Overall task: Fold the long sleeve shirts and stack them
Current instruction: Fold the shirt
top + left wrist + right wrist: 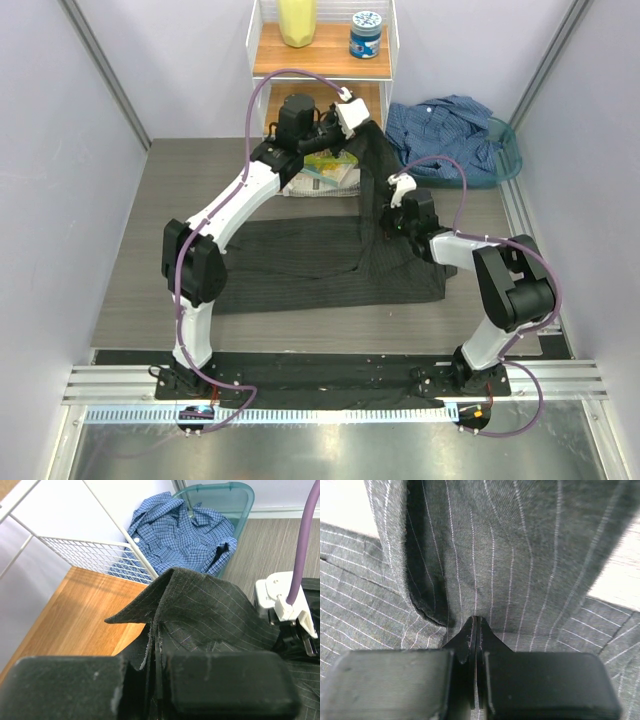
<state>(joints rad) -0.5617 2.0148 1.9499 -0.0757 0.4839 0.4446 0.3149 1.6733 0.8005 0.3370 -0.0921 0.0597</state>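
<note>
Charcoal pinstriped shirt (300, 265) lies mid-table, one part pulled up by both arms.

Its flat body runs long from 9 to 3 o'clock on the grey wood-grain table (150, 200), and a fold rises toward 12. The left gripper (155, 665) is pinched tight on the raised edge near the wire-and-wood shelf (320, 62). The right gripper (476, 650) is clamped on the same cloth lower down. The blue shirt (447, 125) sits crumpled in a teal bin (508, 150) at 1 o'clock, with pale walls around.

You have 2 white plastic arms with black joints (232, 205), looping purple cables (302, 545) and matte black fingers (225, 680).
</note>
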